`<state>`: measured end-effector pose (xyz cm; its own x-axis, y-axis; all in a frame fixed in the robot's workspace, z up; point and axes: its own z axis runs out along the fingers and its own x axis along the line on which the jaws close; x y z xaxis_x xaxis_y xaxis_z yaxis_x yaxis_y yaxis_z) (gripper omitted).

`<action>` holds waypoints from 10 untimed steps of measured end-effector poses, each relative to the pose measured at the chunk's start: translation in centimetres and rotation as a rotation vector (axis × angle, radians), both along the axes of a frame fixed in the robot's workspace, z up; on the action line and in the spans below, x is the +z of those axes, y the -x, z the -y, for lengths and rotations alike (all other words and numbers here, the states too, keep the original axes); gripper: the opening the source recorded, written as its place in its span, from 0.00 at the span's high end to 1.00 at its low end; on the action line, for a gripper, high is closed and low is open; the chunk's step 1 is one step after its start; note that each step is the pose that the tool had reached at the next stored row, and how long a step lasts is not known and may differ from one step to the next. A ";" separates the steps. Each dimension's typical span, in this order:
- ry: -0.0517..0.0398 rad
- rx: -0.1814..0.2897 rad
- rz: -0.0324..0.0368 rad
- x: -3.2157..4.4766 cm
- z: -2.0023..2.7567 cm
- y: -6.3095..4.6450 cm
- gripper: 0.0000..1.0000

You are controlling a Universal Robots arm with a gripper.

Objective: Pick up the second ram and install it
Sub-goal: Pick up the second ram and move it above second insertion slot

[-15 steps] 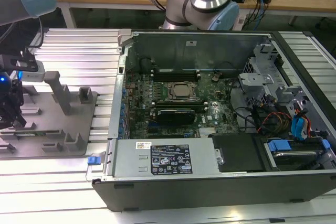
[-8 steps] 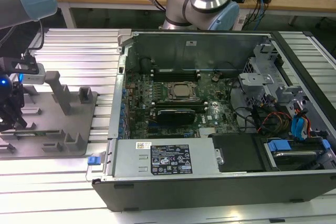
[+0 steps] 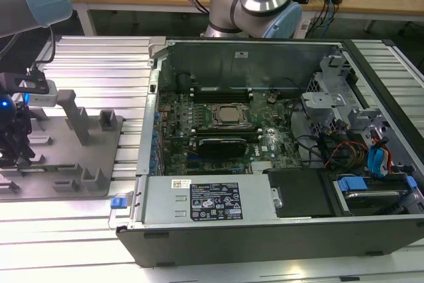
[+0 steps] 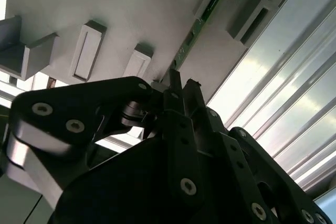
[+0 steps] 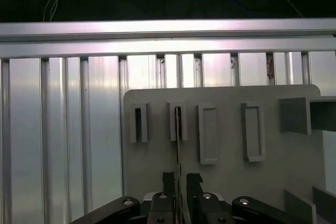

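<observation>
Grey plastic holder plate lies on the ribbed aluminium worktop at the exterior view's near left, and the gripper is down over it. In both wrist views the second ram stands on edge in the plate's slotted posts, not lifted. The jaws straddle the middle of it, standing apart with a sliver of plate showing on each side of the board, so I judge the grasp not yet made. Farther off, toward the exterior view's right, the open computer case sits with its motherboard exposed around the CPU socket. Pick-up and installation are both left to do.
</observation>
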<state>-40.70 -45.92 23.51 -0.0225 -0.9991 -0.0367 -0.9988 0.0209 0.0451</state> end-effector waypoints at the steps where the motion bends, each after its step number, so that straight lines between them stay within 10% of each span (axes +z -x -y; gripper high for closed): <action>1: 0.0007 0.015 0.0000 -0.06 0.00 0.0 0.78; 10: 0.0026 0.044 0.0000 -1.52 -0.47 0.2 0.78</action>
<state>-40.93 -45.45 21.99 0.0219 -0.9992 -0.0341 -0.9987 -0.0234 0.0451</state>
